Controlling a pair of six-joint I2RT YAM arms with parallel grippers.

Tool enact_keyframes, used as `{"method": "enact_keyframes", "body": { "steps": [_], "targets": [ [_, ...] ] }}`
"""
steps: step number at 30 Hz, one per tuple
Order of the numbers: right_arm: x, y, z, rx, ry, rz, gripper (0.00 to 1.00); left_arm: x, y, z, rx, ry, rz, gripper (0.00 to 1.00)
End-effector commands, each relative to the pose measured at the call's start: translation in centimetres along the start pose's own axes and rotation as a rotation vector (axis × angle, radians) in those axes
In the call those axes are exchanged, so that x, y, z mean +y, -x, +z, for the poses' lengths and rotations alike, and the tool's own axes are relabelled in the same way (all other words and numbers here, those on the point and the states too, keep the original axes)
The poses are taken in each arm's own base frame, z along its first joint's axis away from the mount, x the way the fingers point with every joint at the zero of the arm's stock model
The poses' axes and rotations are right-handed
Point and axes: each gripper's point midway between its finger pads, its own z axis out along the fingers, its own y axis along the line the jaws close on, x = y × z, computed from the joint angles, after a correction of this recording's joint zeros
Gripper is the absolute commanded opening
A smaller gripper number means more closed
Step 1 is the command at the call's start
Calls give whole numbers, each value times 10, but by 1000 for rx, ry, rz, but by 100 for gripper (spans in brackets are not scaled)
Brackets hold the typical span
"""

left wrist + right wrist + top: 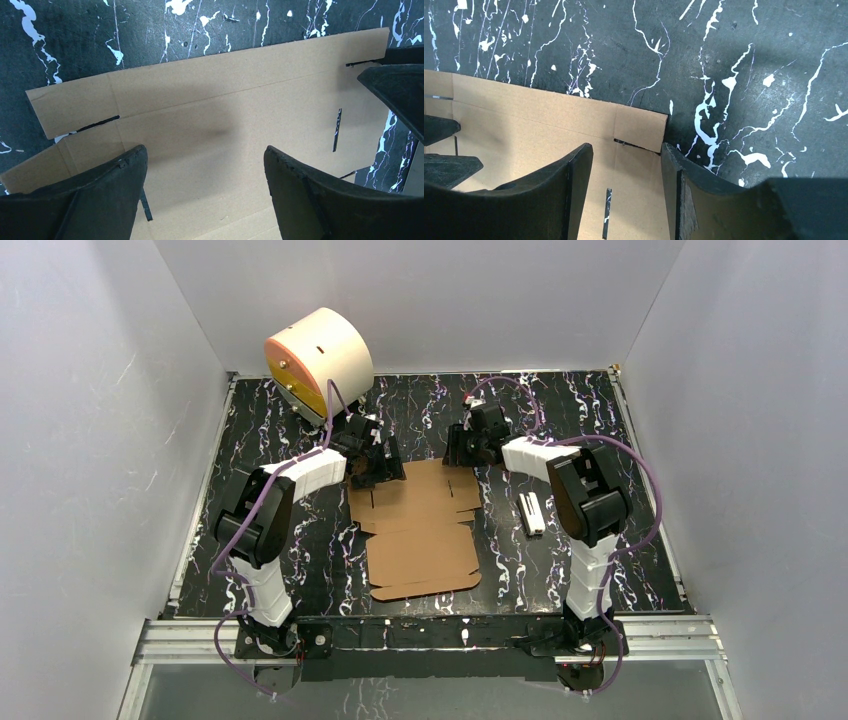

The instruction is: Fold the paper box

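Note:
The paper box (420,530) is a flat brown die-cut cardboard sheet with flaps and slots, lying in the middle of the black marbled table. My left gripper (375,465) is open over the sheet's far left corner. In the left wrist view (205,165) its jaws stand wide apart above the cardboard (225,100), holding nothing. My right gripper (460,452) is open over the far right corner. In the right wrist view (626,160) its jaws straddle the sheet's edge strip (634,125) near a slot, with nothing held.
A cream cylinder with an orange face (320,360) stands at the back left, just behind the left arm. A small white-and-black bar (532,512) lies right of the sheet. White walls enclose the table on three sides.

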Motion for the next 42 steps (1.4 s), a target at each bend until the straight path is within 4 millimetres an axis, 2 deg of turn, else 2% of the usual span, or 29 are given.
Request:
{"method": "enact_keyframes", "body": {
  "steps": [1, 12, 20, 25, 35, 42],
  "targets": [
    [17, 20, -1, -55, 83, 1, 60, 14, -24, 12, 86, 36, -3, 83],
    [36, 39, -13, -139, 173, -34, 48, 12, -25, 12, 87, 26, -6, 83],
    [42, 36, -9, -141, 160, -92, 40, 12, -26, 13, 93, 23, -10, 82],
    [46, 30, -1, -142, 81, -170, 34, 12, -28, 14, 98, 22, -12, 82],
    [41, 28, 7, -179, -168, -329, 30, 11, -29, 12, 99, 17, -22, 81],
    [37, 39, -15, -198, -110, -256, 40, 11, -27, 9, 87, 15, -18, 81]
  ]
}}
